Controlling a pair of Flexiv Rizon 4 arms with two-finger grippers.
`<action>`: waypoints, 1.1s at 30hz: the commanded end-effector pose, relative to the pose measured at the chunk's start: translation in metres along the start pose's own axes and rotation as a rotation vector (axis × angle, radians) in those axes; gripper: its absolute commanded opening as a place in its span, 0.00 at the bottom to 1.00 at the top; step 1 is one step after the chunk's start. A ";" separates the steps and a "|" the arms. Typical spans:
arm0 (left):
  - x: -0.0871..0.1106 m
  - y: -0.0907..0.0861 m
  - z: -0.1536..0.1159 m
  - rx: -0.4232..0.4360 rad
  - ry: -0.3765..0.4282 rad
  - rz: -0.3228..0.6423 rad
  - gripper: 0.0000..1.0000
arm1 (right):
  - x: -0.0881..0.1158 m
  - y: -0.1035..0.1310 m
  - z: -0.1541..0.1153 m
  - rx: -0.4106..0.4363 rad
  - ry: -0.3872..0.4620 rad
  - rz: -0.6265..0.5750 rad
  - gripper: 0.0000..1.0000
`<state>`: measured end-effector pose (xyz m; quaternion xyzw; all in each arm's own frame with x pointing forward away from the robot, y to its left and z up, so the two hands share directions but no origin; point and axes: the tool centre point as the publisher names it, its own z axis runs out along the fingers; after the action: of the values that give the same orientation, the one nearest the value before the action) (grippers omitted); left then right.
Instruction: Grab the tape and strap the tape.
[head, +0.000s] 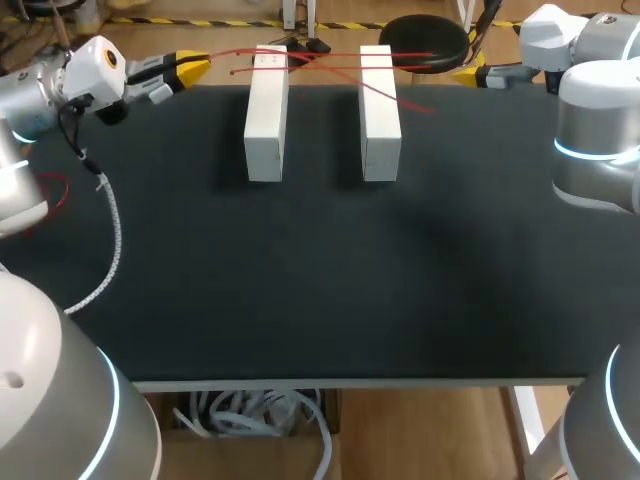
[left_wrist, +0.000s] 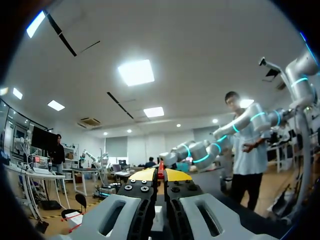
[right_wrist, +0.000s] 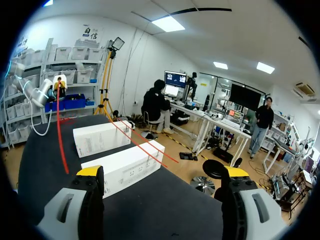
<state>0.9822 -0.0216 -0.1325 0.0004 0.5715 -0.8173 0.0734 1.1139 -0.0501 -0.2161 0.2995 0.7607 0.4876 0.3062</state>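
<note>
Two long white blocks (head: 265, 110) (head: 380, 110) lie side by side at the back of the black table. Thin red tape (head: 330, 60) runs in strands across their far ends, one loose end (head: 425, 108) lying right of the right block. My left gripper (head: 197, 66) hovers at the back left edge, shut on the tape's end, whose red shows between the yellow tips (left_wrist: 160, 172). My right gripper (head: 468, 72) hangs open near the back right edge, right of the blocks, holding nothing. From its wrist the blocks (right_wrist: 102, 137) (right_wrist: 125, 167) and the tape (right_wrist: 61, 130) lie ahead of the spread gripper (right_wrist: 162, 175).
The black table top (head: 320, 280) stretches wide in front of the blocks. A white braided cable (head: 110, 235) from my left arm hangs over the table's left side.
</note>
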 end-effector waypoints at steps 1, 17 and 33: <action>0.001 0.000 0.000 0.000 -0.002 0.001 0.00 | 0.000 0.000 0.000 0.000 0.000 0.000 1.00; 0.001 0.000 0.000 0.000 -0.002 0.001 0.00 | 0.000 0.000 0.000 0.000 0.000 0.000 1.00; 0.001 0.000 0.000 0.000 -0.002 0.001 0.00 | 0.007 0.009 -0.025 -0.182 -0.037 0.398 1.00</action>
<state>0.9815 -0.0219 -0.1320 -0.0004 0.5721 -0.8169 0.0740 1.1051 -0.0540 -0.1996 0.4227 0.6700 0.5650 0.2305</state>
